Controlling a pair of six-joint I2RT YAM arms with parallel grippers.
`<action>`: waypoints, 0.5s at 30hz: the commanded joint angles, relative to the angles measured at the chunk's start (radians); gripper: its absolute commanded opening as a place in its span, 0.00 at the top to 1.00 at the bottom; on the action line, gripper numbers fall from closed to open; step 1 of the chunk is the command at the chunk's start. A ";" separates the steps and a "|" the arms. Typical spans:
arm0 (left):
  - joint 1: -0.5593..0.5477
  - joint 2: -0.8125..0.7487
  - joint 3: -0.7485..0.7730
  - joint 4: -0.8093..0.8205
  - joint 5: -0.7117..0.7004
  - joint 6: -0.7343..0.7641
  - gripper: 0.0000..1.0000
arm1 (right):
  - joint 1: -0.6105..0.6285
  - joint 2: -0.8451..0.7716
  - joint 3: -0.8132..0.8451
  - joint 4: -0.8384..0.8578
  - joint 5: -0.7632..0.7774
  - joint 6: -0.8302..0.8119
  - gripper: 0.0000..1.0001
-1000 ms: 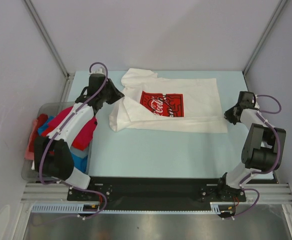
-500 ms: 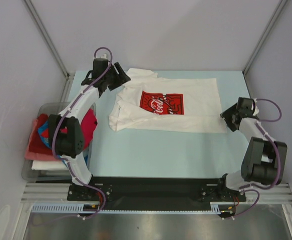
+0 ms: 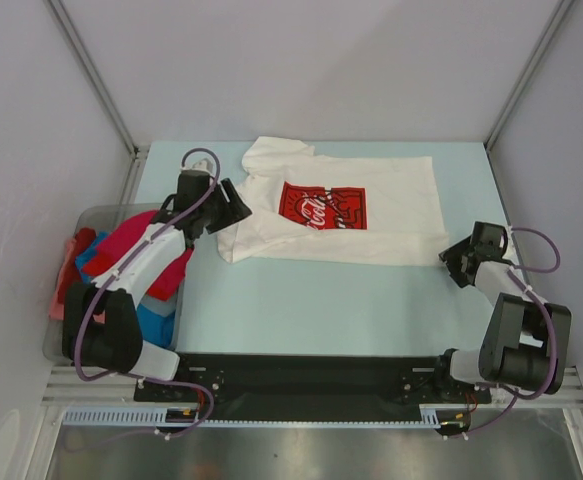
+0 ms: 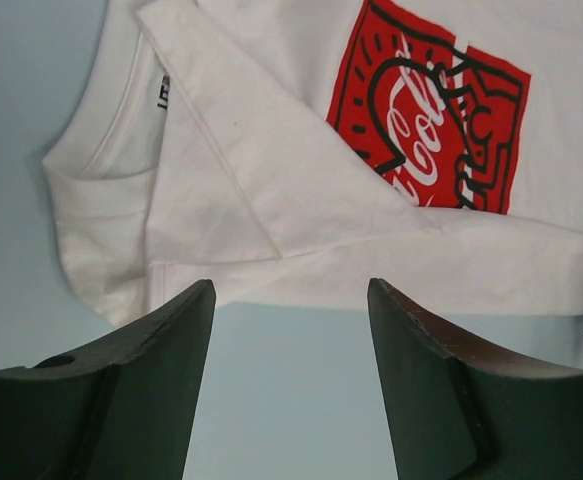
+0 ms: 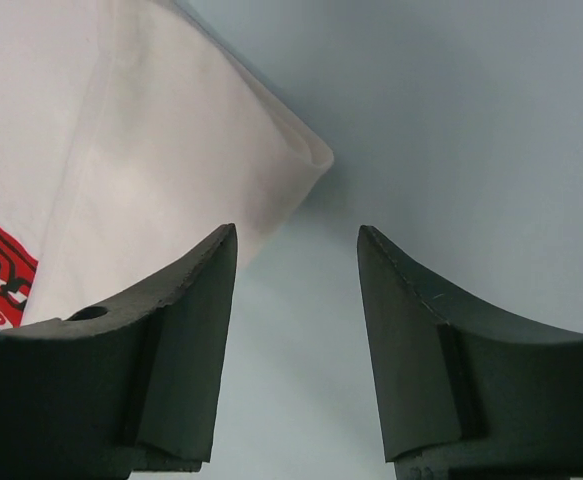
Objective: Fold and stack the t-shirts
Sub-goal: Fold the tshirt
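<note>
Watching remotely, I see the left end effector (image 3: 229,205) released and empty at the white t-shirt's (image 3: 396,215) 9 o'clock edge. The right end effector (image 3: 458,252) is released beside its 4 o'clock corner. It lies partly folded on the surface (image 3: 321,300), with other tees (image 3: 131,245) in the bin (image 3: 53,342) at 8 o'clock.

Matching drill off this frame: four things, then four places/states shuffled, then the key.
Things
1. white shirt
2. left gripper
3. right gripper
4. bin

Places/states
A. open, at the shirt's near right corner
B. at the left side, holding coloured shirts
C. lying on the table, partly folded
D. open, at the shirt's collar end

Pairs: 1-C, 2-D, 3-A, 4-B
</note>
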 commanded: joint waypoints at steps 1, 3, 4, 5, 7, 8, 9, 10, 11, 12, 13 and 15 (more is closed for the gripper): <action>-0.003 -0.024 -0.049 0.059 -0.024 0.034 0.32 | -0.002 0.062 0.023 0.088 0.012 0.039 0.45; -0.001 -0.006 -0.069 0.060 -0.027 0.043 0.32 | -0.003 0.105 0.035 0.111 0.021 0.045 0.46; -0.001 0.000 -0.075 0.063 -0.026 0.048 0.33 | -0.002 0.120 0.041 0.114 0.024 0.046 0.46; -0.001 0.009 -0.085 0.063 -0.032 0.055 0.34 | -0.002 0.131 0.048 0.116 0.036 0.045 0.49; -0.001 0.017 -0.095 0.065 -0.041 0.063 0.35 | -0.002 0.163 0.061 0.119 0.052 0.045 0.62; -0.001 0.020 -0.103 0.063 -0.052 0.069 0.35 | 0.000 0.171 0.061 0.120 0.058 0.046 0.69; -0.001 0.031 -0.105 0.063 -0.053 0.074 0.37 | 0.000 0.177 0.060 0.126 0.061 0.049 0.80; -0.003 0.037 -0.105 0.059 -0.056 0.077 0.37 | 0.000 0.182 0.058 0.129 0.069 0.049 0.87; -0.001 0.042 -0.103 0.054 -0.066 0.084 0.39 | 0.000 0.182 0.057 0.128 0.076 0.049 0.92; -0.001 0.054 -0.102 0.051 -0.072 0.089 0.40 | 0.000 0.182 0.054 0.122 0.082 0.046 1.00; -0.001 0.061 -0.102 0.048 -0.075 0.092 0.41 | 0.002 0.179 0.052 0.123 0.092 0.046 1.00; -0.001 0.078 -0.094 0.044 -0.084 0.104 0.43 | 0.003 0.169 0.045 0.128 0.095 0.042 1.00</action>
